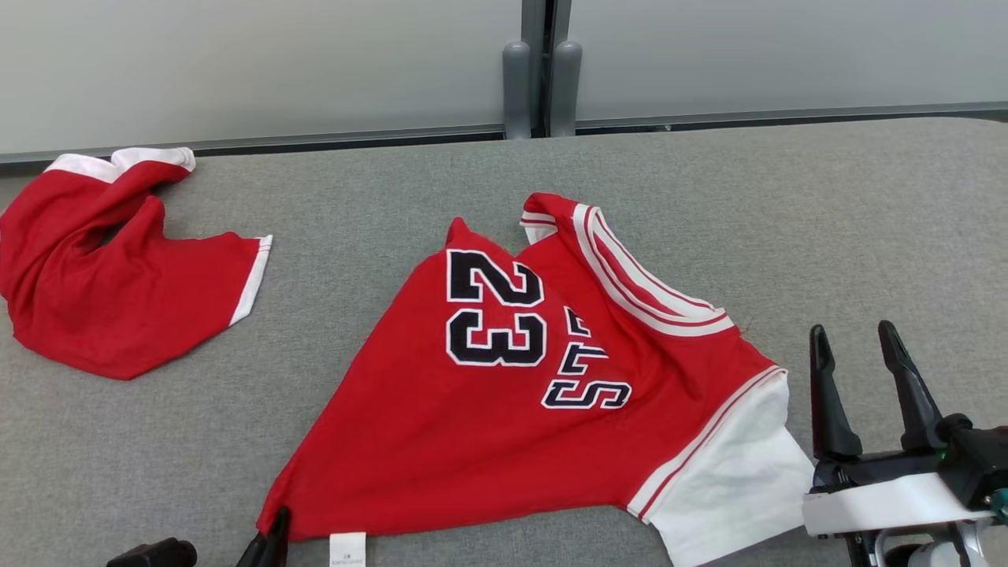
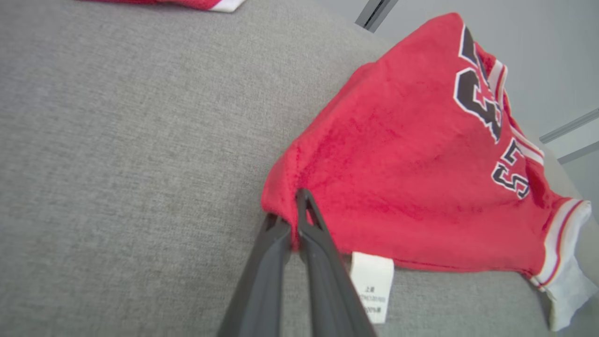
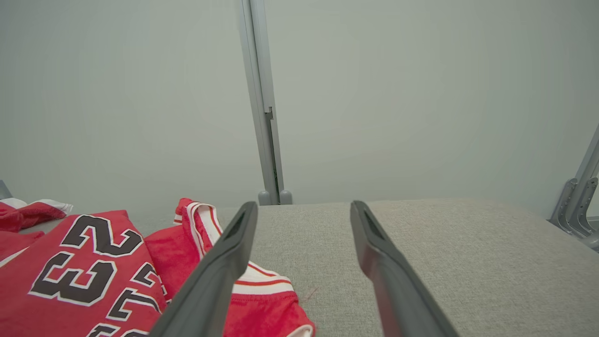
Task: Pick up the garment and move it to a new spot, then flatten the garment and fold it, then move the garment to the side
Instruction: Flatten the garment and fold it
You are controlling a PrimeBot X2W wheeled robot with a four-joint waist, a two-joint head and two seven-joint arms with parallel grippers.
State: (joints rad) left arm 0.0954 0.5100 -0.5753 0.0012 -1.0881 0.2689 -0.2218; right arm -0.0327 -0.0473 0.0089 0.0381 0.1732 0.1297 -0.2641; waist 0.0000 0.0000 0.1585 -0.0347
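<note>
One near-left hem corner (image 2: 281, 187) of the red 23 jersey (image 1: 409, 425) is pinched by the left end effector (image 2: 288, 208); the right end effector (image 1: 852, 329), spread wide and empty, stands just right of its white sleeve (image 1: 732, 480).

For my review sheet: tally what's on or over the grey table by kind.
Red garments: 2 (number 23 jersey; crumpled red garment at far left)
Grippers: 2 (left gripper shut on the jersey's corner; right gripper open)
Total: 4
</note>
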